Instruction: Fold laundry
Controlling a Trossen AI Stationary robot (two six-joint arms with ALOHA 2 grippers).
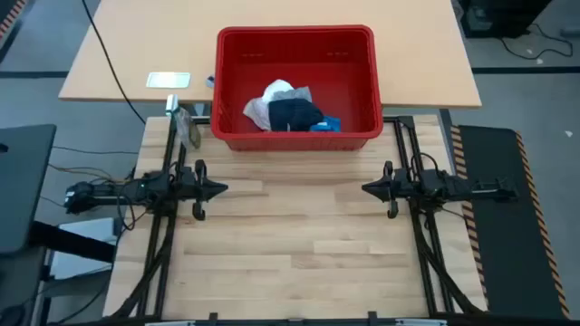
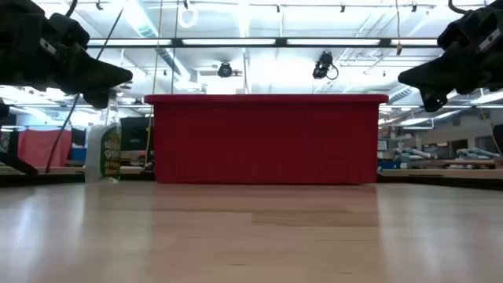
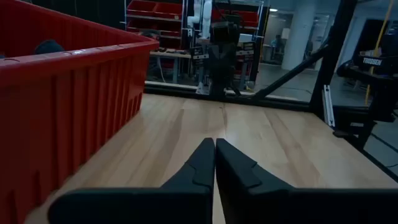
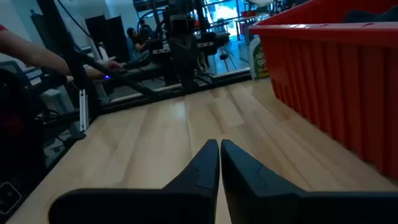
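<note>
Left gripper (image 1: 220, 189) closed, empty, near tabletop's left edge; right gripper (image 1: 367, 189) closed, empty, near right edge.
Laundry (image 1: 288, 111) heaped in red basket (image 1: 294, 37) at tabletop's far edge, unfolded; task not started, all folding left.

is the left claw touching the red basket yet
Apart. The high view shows the left claw, shut, over bare table, with wood plainly visible between it and the red basket.
</note>
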